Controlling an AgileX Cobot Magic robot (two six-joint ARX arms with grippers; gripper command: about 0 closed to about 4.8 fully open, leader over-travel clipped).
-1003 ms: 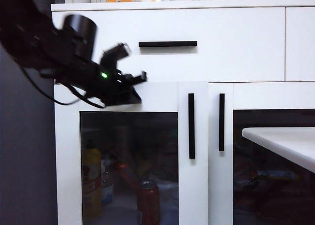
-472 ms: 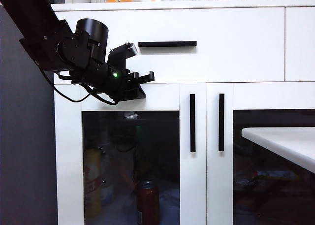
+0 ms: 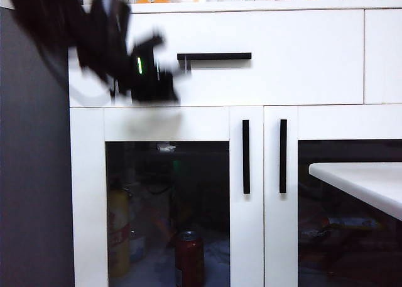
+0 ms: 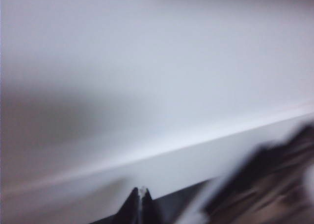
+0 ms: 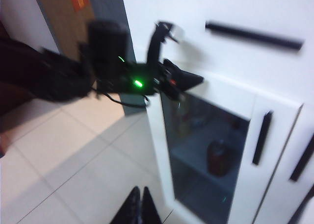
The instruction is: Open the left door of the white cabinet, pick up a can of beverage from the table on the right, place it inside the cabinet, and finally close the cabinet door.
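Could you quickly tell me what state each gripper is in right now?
Left gripper: shut, holding nothing, up in front of the drawer of the white cabinet.
Right gripper: shut, holding nothing, out above the floor.

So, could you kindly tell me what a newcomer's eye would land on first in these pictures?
First, the blurred black left arm with its green light, its shut left claw held before the white drawer front at the upper left of the exterior view. Next, the red can of beverage standing behind the dark glass of the closed left door of the white cabinet. The right claw, also shut, hangs above the tiled floor.
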